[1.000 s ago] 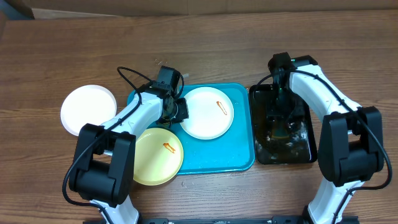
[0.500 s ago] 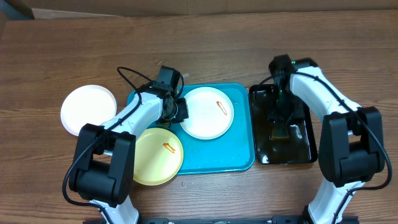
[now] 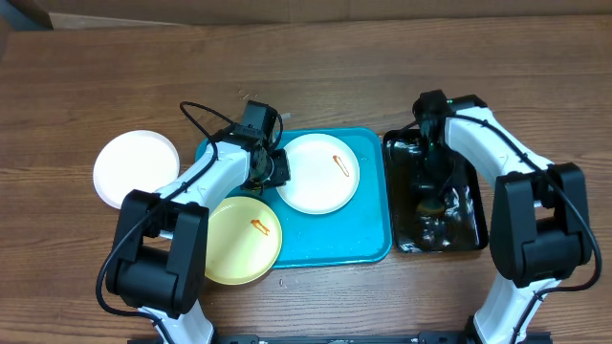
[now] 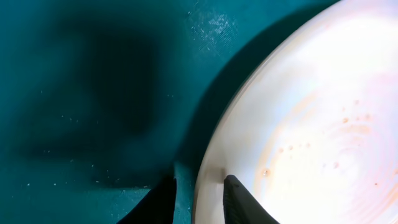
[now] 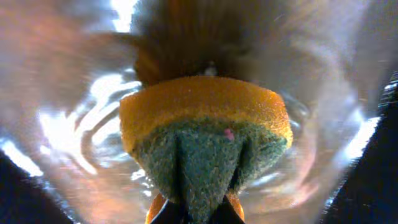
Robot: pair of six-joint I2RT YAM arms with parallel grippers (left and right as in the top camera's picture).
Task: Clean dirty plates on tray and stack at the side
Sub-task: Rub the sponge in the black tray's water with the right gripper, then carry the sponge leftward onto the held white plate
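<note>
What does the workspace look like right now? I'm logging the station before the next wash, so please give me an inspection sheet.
Surface: wooden table; small specks beyond the tray's far edge.
Job's things: turquoise tray holds a white plate with a red smear; yellow plate, also smeared, overlaps the tray's near-left corner; second white plate lies on the table to the left, no smear seen.
Clutter: black tray holding water, right of the turquoise one.
Grippers: left gripper slightly open astride the smeared white plate's rim; right gripper shut on a sponge over the black tray.
Cables: black cable loops off the left arm.
Surroundings: cardboard-like edge beyond the table.
</note>
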